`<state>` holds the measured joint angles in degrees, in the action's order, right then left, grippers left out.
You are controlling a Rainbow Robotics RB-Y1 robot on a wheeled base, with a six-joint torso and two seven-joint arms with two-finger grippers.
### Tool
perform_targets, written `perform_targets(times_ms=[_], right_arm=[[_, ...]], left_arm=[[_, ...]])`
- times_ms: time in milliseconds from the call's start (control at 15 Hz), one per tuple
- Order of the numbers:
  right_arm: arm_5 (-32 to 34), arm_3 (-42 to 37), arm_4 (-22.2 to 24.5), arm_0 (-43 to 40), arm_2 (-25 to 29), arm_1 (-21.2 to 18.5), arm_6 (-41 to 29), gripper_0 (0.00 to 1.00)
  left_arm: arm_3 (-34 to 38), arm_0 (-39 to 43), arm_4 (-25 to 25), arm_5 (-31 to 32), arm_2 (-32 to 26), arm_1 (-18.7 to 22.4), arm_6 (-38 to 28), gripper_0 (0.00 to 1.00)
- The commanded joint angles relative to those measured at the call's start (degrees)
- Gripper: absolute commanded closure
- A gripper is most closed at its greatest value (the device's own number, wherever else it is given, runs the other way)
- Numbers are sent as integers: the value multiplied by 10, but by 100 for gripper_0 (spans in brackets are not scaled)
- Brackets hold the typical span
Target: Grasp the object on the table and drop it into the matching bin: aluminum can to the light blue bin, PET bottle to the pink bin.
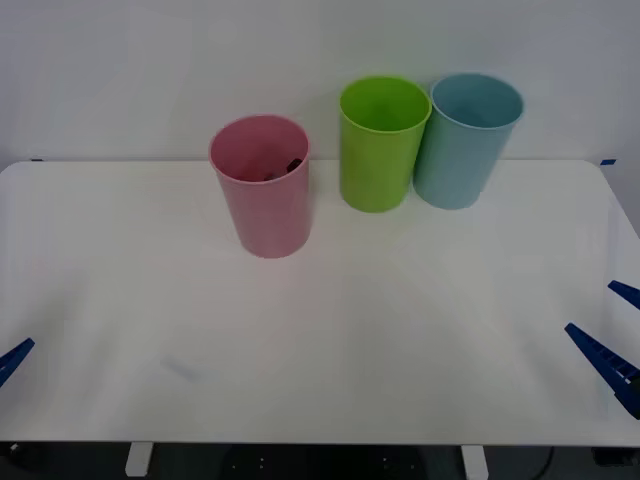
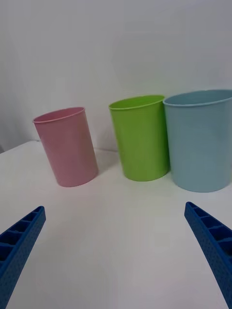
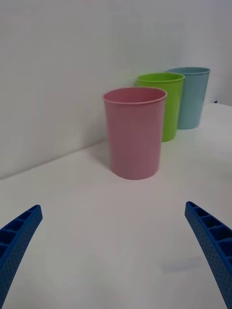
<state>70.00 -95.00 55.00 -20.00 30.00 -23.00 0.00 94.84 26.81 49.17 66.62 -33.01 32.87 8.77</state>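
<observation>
Both blue ribbed grippers spread wide, holding nothing: left gripper (image 1: 14, 358) at eight o'clock, right gripper (image 1: 607, 345) at four. Small black-capped clear plastic bottle (image 1: 285, 169) lies inside tall pink plastic bin (image 1: 264, 200) at twelve; probably light, slippery, best gripped mid-body.

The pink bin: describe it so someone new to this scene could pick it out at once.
On the white table, three tall tapered bins stand near the far edge. The pink bin stands apart on the robot's left, nearer than the lime green bin and light blue bin, which sit side by side. Something dark lies inside it.
</observation>
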Motion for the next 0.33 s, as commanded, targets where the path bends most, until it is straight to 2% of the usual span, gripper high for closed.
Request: perform_targets(times_ms=[67, 333], right_arm=[[0, 0, 0, 0, 0, 0, 0, 0], [0, 0, 0, 0, 0, 0, 0, 0]], left_arm=[[0, 2, 0, -2, 12, 0, -2, 0], [0, 2, 0, -2, 12, 0, -2, 0]])
